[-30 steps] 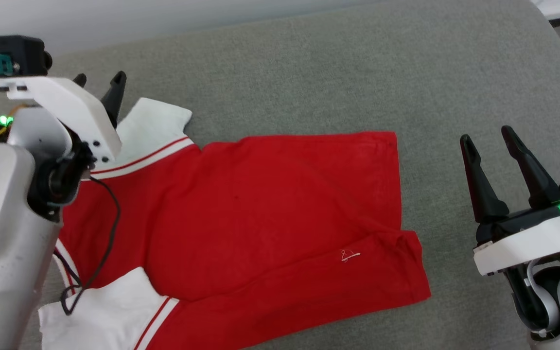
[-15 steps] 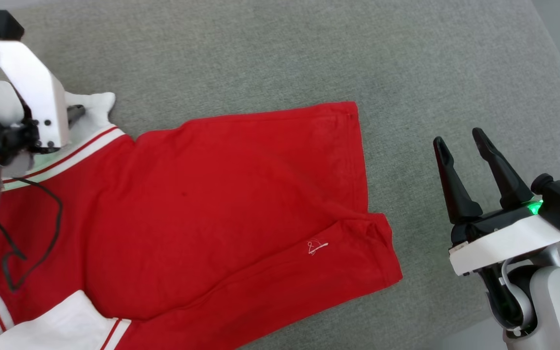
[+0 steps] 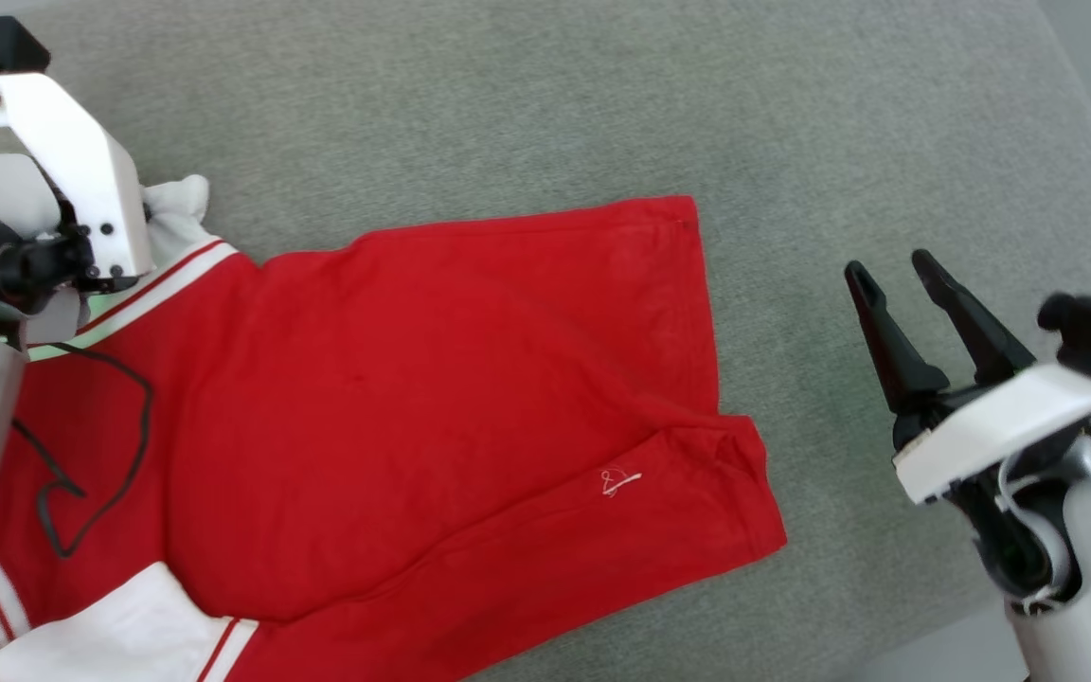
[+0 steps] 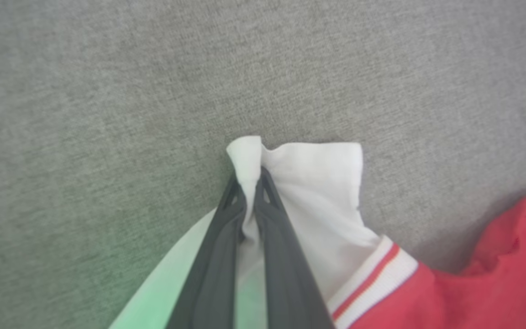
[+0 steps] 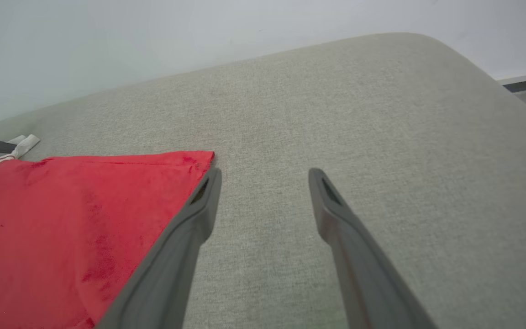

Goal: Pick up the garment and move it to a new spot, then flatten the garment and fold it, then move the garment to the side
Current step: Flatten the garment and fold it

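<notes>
Grey woven upholstery (image 3: 527,104) is my work surface, rounded at its far corner, with a pale wall (image 5: 153,36) behind. I see the garment (image 3: 432,398) spread centre-left. My left gripper (image 4: 250,176) is pinched on its white sleeve (image 4: 318,192) at upper left; the right gripper (image 3: 886,263) — fingers apart — sits at right, off the cloth.

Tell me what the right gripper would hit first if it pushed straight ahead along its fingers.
Probably the bare grey cushion; the right gripper aims just beside the garment, past its corner, though depth is unclear.
</notes>
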`<state>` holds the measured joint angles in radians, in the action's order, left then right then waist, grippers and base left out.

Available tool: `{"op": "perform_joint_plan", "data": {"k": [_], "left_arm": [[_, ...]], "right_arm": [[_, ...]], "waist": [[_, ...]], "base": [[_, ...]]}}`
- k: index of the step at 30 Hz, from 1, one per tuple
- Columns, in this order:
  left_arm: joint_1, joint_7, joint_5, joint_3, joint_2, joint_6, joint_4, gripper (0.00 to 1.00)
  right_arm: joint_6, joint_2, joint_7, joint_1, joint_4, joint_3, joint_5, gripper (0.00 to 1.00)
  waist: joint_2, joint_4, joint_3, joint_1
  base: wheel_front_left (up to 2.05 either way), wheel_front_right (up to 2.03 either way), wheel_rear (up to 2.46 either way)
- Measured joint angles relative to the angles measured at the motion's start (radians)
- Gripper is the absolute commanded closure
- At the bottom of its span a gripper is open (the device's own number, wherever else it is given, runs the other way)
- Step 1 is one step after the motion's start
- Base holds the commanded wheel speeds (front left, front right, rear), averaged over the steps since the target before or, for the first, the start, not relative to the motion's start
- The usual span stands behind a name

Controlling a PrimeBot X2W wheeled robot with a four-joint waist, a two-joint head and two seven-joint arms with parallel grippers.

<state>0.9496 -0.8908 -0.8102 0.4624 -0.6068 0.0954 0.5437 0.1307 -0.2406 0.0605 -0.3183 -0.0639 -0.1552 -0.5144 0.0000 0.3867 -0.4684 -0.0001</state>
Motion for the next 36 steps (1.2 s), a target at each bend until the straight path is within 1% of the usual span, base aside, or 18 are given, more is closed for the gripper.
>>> {"op": "perform_joint_plan", "data": {"k": [2, 5, 9, 11, 14, 18, 22, 23, 24, 25, 26, 31, 36], "left_arm": [[-0.003, 0.035, 0.004, 0.0, 0.013, -0.008, 0.005, 1.0], [-0.002, 0.092, 0.017, 0.007, 0.043, -0.015, 0.001, 1.0], [0.02, 0.153, 0.033, 0.016, 0.08, -0.025, -0.026, 1.0], [0.04, 0.177, 0.044, 0.023, 0.091, -0.03, -0.051, 1.0], [0.055, 0.206, 0.056, 0.03, 0.104, -0.04, -0.084, 1.0], [0.06, 0.232, 0.069, 0.043, 0.118, -0.043, -0.123, 1.0], [0.059, 0.254, 0.068, 0.047, 0.13, -0.052, -0.143, 1.0], [0.058, 0.26, 0.068, 0.049, 0.134, -0.052, -0.147, 1.0], [0.055, 0.265, 0.068, 0.05, 0.137, -0.053, -0.15, 1.0], [0.051, 0.269, 0.066, 0.05, 0.14, -0.055, -0.152, 1.0], [0.047, 0.272, 0.065, 0.05, 0.139, -0.057, -0.153, 1.0], [0.031, 0.296, 0.058, 0.045, 0.137, -0.06, -0.155, 1.0], [-0.01, 0.376, 0.041, 0.012, 0.14, -0.051, -0.165, 1.0]], "right_arm": [[0.0, -0.018, 0.064, -0.038, -0.025, -0.018, -0.035, 0.0], [0.0, -0.058, 0.191, -0.104, -0.073, -0.047, -0.095, 0.0], [0.0, -0.106, 0.38, -0.193, -0.137, -0.084, -0.158, 0.0], [0.0, -0.119, 0.453, -0.229, -0.165, -0.09, -0.183, 0.0], [0.0, -0.138, 0.528, -0.296, -0.213, -0.093, -0.183, 0.0], [0.0, -0.138, 0.58, -0.364, -0.286, -0.096, -0.18, 0.0], [0.0, -0.136, 0.644, -0.415, -0.36, -0.105, -0.18, 0.0], [0.0, -0.136, 0.663, -0.426, -0.372, -0.107, -0.181, 0.43], [0.0, -0.137, 0.674, -0.435, -0.382, -0.107, -0.185, 0.67], [0.0, -0.138, 0.686, -0.441, -0.389, -0.107, -0.19, 0.96], [0.0, -0.14, 0.695, -0.446, -0.393, -0.108, -0.191, 1.0], [0.0, -0.142, 0.69, -0.45, -0.389, -0.117, -0.193, 1.0], [0.0, -0.161, 0.624, -0.43, -0.356, -0.119, -0.17, 1.0]], "waist": [[0.0, -0.016, 0.009, 0.0], [0.0, -0.05, 0.021, 0.0], [0.0, -0.109, 0.027, 0.0001], [0.0, -0.141, 0.026, 0.0001], [0.0, -0.188, 0.017, 0.0001], [0.0, -0.239, -0.004, 0.0001], [0.0, -0.274, -0.028, 0.0], [0.0, -0.281, -0.033, 0.0001], [0.0, -0.287, -0.036, 0.0001], [0.0, -0.291, -0.039, 0.0], [0.0001, -0.294, -0.04, 0.0], [0.0, -0.297, -0.037, 0.0], [0.0, -0.3, -0.01, 0.0001]], "base": [[0.0, 0.0, 0.0], [0.0, 0.0, 0.0], [0.0, 0.0, 0.0], [0.0, 0.0, 0.0], [0.0, 0.0, 0.0], [0.0, 0.0, 0.0], [0.0, 0.0, 0.0], [0.0, 0.0, 0.0], [0.0, 0.0, 0.0], [0.0, 0.0, 0.0], [0.0, 0.0, 0.0], [0.0, 0.0, 0.0], [0.0, 0.0, 0.0]]}}
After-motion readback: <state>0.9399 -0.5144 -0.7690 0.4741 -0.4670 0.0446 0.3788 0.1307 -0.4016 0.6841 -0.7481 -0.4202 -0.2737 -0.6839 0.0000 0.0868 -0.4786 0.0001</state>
